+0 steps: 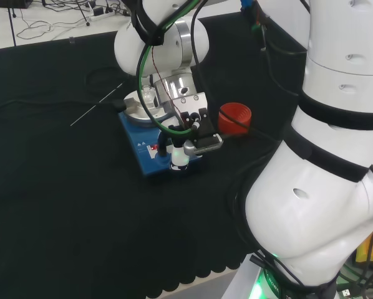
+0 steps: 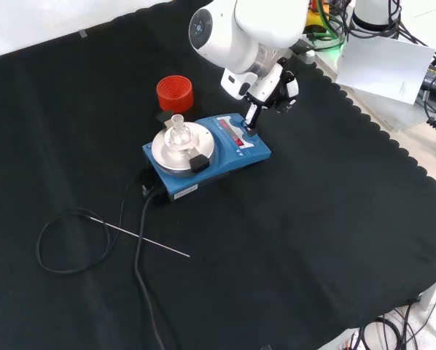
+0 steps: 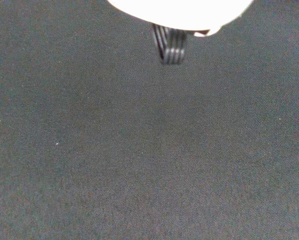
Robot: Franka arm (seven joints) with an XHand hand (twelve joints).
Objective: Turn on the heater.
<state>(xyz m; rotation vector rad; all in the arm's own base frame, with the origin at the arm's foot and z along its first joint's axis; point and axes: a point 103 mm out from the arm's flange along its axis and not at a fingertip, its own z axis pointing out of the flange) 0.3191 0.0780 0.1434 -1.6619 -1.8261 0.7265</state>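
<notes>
Heater (image 2: 207, 154) is a flat blue box with a round silver plate (image 2: 181, 149) on its top and a lighter control strip with small red marks along one side. It stands near the middle of the black cloth (image 2: 291, 248), and a small clear glass flask (image 2: 177, 130) stands on the plate. A black cable (image 2: 141, 248) leaves the heater and runs over the cloth. The hand (image 2: 265, 91) hangs at the control side with one dark finger (image 2: 251, 117) pointing down at a slant to the strip; I cannot tell if it touches. A red ribbed ring (image 2: 175, 93) sits just beside the heater. A thin metal rod (image 2: 146, 240) lies on the cloth. A white sheet (image 2: 386, 65) lies past the cloth's scalloped edge.
</notes>
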